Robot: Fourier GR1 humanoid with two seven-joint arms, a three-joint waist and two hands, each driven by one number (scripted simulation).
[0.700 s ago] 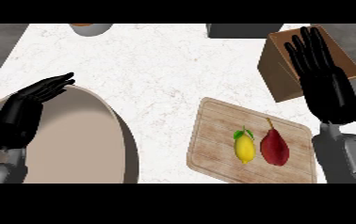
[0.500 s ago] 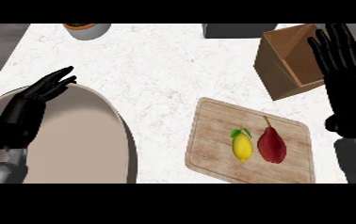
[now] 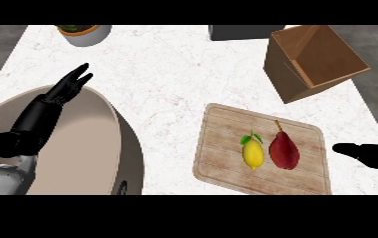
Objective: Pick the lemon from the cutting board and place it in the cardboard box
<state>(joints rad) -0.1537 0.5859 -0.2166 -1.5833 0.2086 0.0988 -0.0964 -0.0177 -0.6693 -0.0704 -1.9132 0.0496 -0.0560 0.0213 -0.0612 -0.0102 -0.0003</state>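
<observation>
A yellow lemon (image 3: 253,153) with a green leaf lies on the wooden cutting board (image 3: 221,157) at the lower right, just left of a dark red pear (image 3: 284,150). The open cardboard box (image 3: 314,62) stands tilted at the upper right of the counter. My left hand (image 3: 63,92) rests open at the left, fingers pointing up, over the pot's edge. Only a small black part of my right hand (image 3: 358,152) shows at the right edge, beside the board and apart from the lemon; all but its fingertips is out of frame.
A large beige pot fills the lower left. A potted plant (image 3: 83,33) stands at the top left. A dark grey object (image 3: 240,31) sits at the top edge, left of the box.
My right hand has withdrawn from in front of the box to the right edge, leaving the box in full sight. The view has shifted; lemon and pear stay on the board.
</observation>
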